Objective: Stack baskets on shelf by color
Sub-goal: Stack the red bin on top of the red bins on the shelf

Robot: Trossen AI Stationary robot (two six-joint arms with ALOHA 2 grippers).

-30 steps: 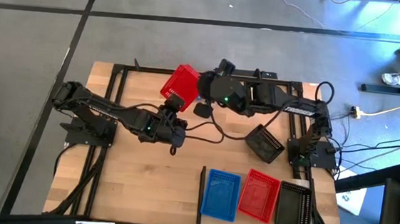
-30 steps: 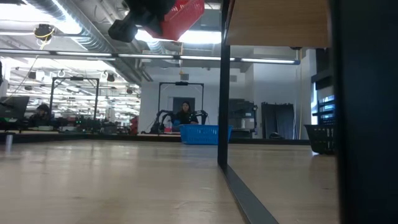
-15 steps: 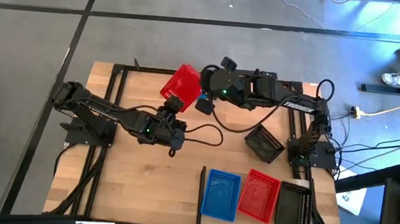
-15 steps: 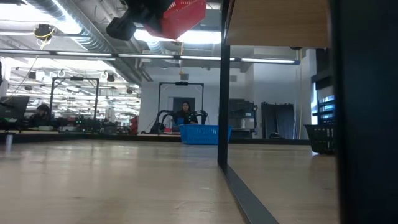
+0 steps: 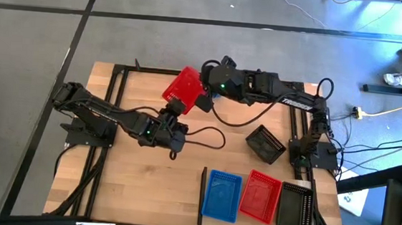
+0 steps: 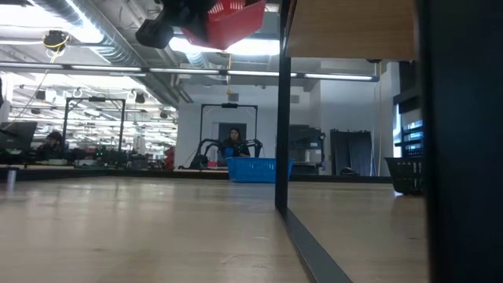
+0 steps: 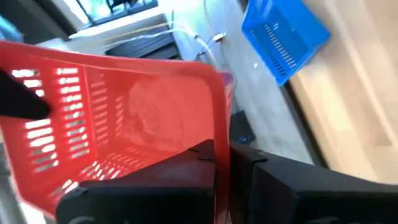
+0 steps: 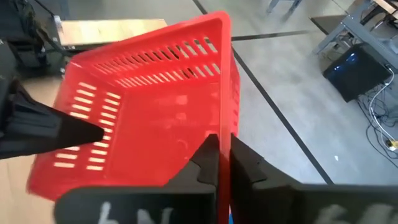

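Note:
A red basket [image 5: 183,84] hangs in the air over the far middle of the table, held between both grippers; it also shows at the top of the low view [image 6: 233,19]. My left gripper [image 5: 175,105] is shut on its near side, my right gripper [image 5: 202,98] on its right side. The shelf [image 5: 211,215], edged by a thin black bar [image 5: 202,197], lies at the near right and carries a blue basket [image 5: 222,196], a red basket [image 5: 260,196] and a black basket [image 5: 295,207], side by side on their bottoms. My left gripper pinches one side wall of the red basket at its rim [image 7: 219,124], one finger inside the basket and one outside. It comes up from the table's near left. The basket is lifted clear and tilted. My right gripper pinches another wall of the red basket at its rim [image 8: 225,118], one finger inside and one outside. It reaches in from the table's right. The basket hangs clear of the table between the two grippers.
A loose black basket [image 5: 266,143] sits on the table right of centre, near the right arm's base. A blue basket [image 7: 283,34] rests by the table's edge and also shows far off in the low view [image 6: 251,168]. Black frame rails [image 5: 117,84] border the table.
My right gripper has come down a little and turned slightly. In the low view the red basket has stayed in about the same spot, still held by both grippers.

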